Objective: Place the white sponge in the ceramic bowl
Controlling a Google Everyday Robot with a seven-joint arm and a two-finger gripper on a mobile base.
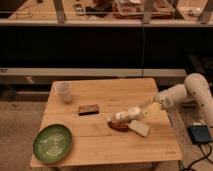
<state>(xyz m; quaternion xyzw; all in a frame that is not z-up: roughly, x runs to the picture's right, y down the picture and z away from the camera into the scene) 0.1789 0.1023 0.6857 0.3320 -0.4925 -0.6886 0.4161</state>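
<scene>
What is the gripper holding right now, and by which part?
Cannot tell. The gripper is well above the wooden table, to the upper right of the flat off-white square sponge; no clear hold shows.

The gripper, just right of the frame's centre, shows by a small reddish object, and what that object is cannot be told. The robot's white body is cut off by the right edge. The clutter along the top edge is cut off too and cannot be named.
</scene>
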